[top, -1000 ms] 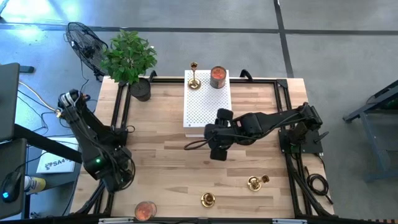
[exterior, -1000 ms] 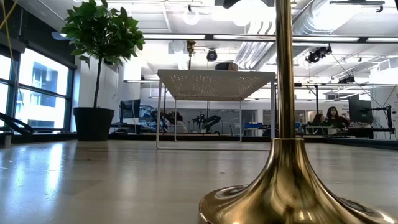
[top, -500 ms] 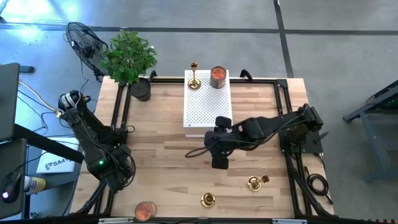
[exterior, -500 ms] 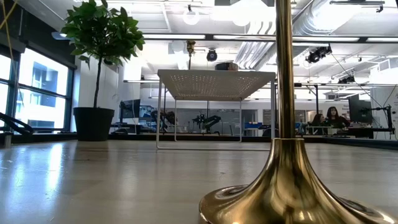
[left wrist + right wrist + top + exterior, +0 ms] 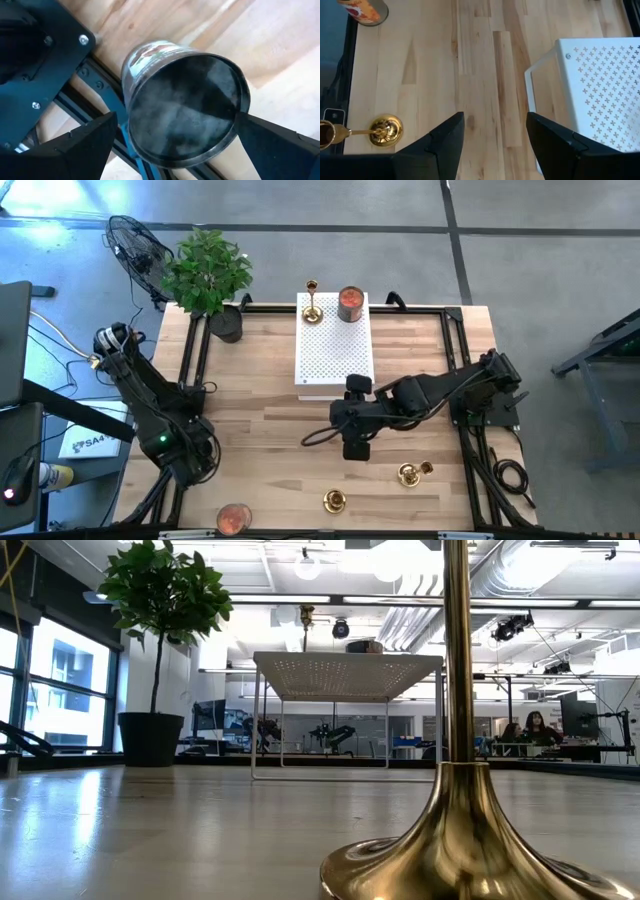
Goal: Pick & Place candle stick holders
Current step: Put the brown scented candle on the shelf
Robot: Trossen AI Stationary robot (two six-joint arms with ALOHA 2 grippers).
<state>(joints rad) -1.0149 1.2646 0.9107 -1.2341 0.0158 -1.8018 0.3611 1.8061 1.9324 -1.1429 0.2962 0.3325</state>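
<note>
The right gripper (image 5: 356, 448) hung above the middle of the table (image 5: 260, 380) with its fingers (image 5: 445, 145) partly apart and nothing between them. From it, an upright candle stick holder (image 5: 334, 501) stood near the front edge at about seven o'clock, and a second holder (image 5: 409, 474) stood at about four o'clock, nearer; the right wrist view showed an upright holder (image 5: 380, 131) with its base flat on the wood. A third holder (image 5: 313, 302) stood upright at twelve o'clock on the far end of the white perforated stand (image 5: 335, 350), beside a can (image 5: 350, 303). The right arm was the nearer to both front holders.

The left gripper (image 5: 190, 460) waited at the table's left edge, at nine o'clock, jaws wide, looking down on a can (image 5: 182, 107). Its label was unreadable. The only writing, on a sheet (image 5: 85, 442) on the floor, seemed to start "SA4".
</note>
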